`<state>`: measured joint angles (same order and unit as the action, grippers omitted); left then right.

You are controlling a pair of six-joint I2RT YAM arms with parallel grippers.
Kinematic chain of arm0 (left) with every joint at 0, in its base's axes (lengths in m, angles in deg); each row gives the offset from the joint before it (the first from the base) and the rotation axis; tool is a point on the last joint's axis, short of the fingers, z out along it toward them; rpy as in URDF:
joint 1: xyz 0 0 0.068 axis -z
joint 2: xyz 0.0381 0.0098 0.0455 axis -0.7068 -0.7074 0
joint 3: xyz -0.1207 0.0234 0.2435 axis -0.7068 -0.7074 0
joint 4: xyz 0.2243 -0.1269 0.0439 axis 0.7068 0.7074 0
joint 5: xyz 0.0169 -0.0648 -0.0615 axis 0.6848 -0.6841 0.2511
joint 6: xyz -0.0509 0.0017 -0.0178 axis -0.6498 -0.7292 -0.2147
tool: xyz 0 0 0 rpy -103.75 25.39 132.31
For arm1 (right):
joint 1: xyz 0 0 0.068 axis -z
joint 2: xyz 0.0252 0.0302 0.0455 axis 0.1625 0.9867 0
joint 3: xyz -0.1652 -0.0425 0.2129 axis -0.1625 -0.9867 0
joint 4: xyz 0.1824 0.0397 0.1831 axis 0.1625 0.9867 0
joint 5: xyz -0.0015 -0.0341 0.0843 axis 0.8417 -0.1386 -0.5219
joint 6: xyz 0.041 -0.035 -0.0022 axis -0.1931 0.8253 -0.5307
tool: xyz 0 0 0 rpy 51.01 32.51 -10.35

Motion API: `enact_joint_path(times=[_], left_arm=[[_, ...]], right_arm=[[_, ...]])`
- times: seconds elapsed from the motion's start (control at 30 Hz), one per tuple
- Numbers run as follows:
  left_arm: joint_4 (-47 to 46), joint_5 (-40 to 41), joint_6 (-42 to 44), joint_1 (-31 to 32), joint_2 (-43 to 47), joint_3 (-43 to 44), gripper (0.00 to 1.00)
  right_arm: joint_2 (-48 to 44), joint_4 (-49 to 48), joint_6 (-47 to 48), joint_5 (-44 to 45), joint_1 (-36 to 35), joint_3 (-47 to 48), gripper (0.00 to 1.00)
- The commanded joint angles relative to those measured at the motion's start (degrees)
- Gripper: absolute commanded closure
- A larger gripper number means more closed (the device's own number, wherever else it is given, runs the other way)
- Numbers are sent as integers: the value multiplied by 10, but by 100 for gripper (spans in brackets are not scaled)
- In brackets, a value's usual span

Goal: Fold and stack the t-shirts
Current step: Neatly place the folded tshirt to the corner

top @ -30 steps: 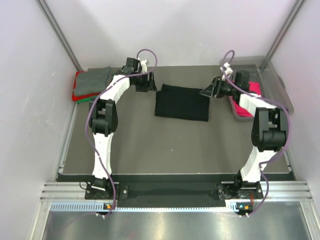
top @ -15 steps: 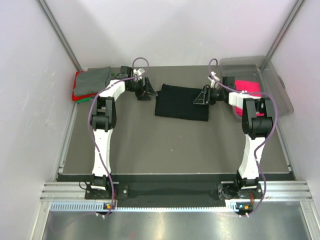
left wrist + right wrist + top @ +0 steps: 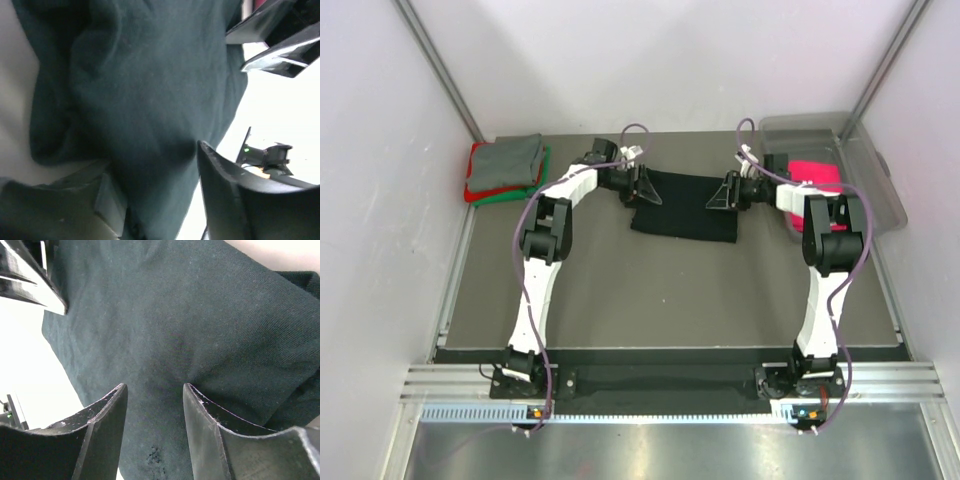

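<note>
Taking hold of the black t-shirt
Left and right jaws stand apart astride its ends; catch every layer before lifting.

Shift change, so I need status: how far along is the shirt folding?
Done: grey-topped stack of folded shirts, far left. In hand: folded black shirt mid-table, left gripper and right gripper at its ends, jaws apart. Left: stacking it, then the pink shirt in the bin.

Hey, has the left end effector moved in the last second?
Yes. The left end effector moved rightward, away from the folded stack and up to the black shirt's left edge.
</note>
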<state>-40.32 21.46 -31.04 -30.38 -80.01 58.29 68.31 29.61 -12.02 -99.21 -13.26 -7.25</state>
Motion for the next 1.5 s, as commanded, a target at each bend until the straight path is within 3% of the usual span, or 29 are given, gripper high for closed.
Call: enact_joint_path(times=[0.0, 0.17, 0.4, 0.47, 0.6, 0.87, 1.13, 1.47], left_arm=[[9, 51, 10, 4, -41, -4, 47], [23, 97, 31, 3, -16, 17, 71], [85, 214, 125, -4, 83, 4, 93], [99, 248, 160, -4, 122, -14, 94], [116, 363, 215, -11, 173, -31, 97], [148, 521, 296, -52, 222, -13, 100], [155, 675, 362, -69, 237, 22, 100], [122, 779, 408, -70, 271, 48, 100]], right_arm=[[-2, -17, 7, -10, -1, 11, 52], [-99, -4, 60, 19, -2, -40, 49], [-462, 8, 207, 173, -22, -212, 38], [-515, 35, 225, 193, -20, -226, 34], [-599, 215, 299, 203, -21, -209, 24], [-812, 346, 339, 209, -18, -265, 16], [-885, 375, 327, 158, 18, -323, 15], [-912, 368, 326, 150, 25, -339, 13]])
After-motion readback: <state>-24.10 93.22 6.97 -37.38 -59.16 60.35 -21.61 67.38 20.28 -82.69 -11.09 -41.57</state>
